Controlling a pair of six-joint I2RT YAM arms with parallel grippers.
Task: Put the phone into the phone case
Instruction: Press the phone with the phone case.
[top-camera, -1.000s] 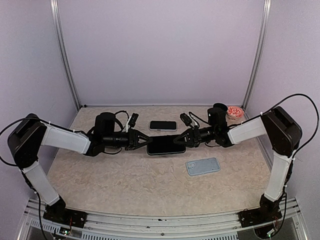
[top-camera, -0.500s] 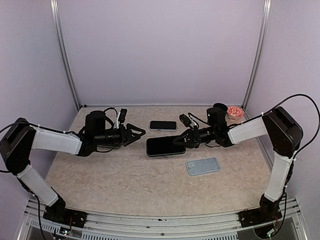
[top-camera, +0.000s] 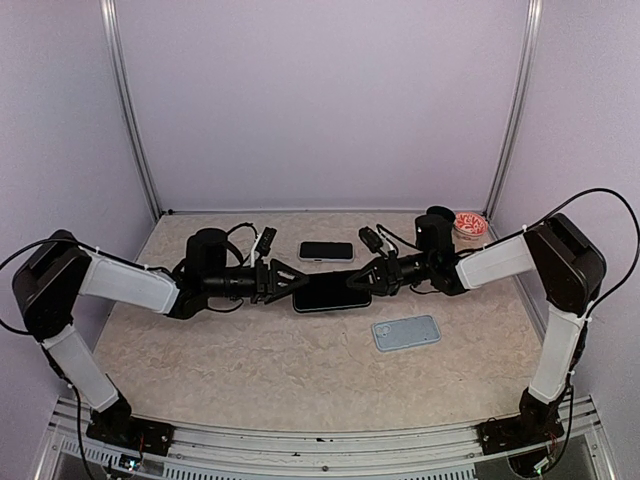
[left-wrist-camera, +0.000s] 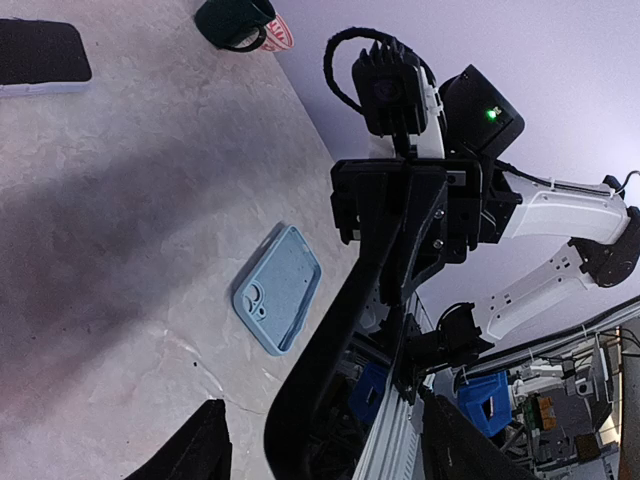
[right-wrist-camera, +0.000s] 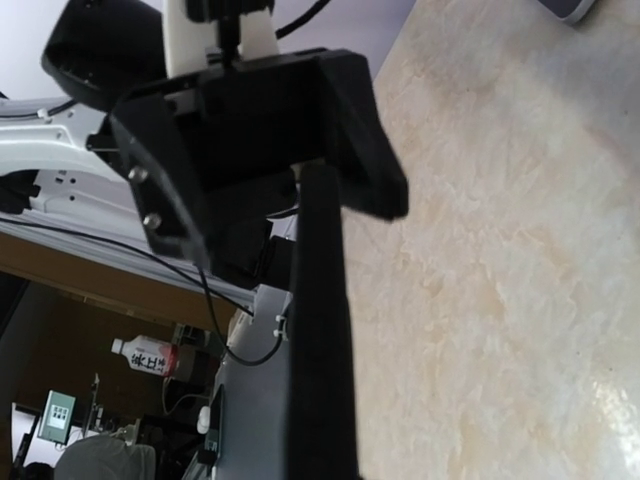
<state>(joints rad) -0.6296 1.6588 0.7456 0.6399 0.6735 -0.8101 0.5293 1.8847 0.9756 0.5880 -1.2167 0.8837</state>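
Observation:
My right gripper (top-camera: 358, 279) is shut on the right end of a black phone (top-camera: 325, 291) and holds it flat, well above the table. In the right wrist view the phone (right-wrist-camera: 320, 340) shows edge-on. My left gripper (top-camera: 290, 281) is open, its two fingers either side of the phone's left end without touching it. In the left wrist view the phone (left-wrist-camera: 335, 340) runs between the spread fingertips (left-wrist-camera: 200, 450). The light blue phone case (top-camera: 406, 332) lies open side up on the table to the front right, and also shows in the left wrist view (left-wrist-camera: 278, 290).
A second black phone (top-camera: 326, 250) lies on the table behind the held one. A dark mug (top-camera: 437, 222) and a red-and-white bowl (top-camera: 469, 225) stand at the back right. Frame posts rise at the rear corners.
The left gripper drew back to the left and then returned, open, to the phone's left end. The right gripper and the phone have stayed put.

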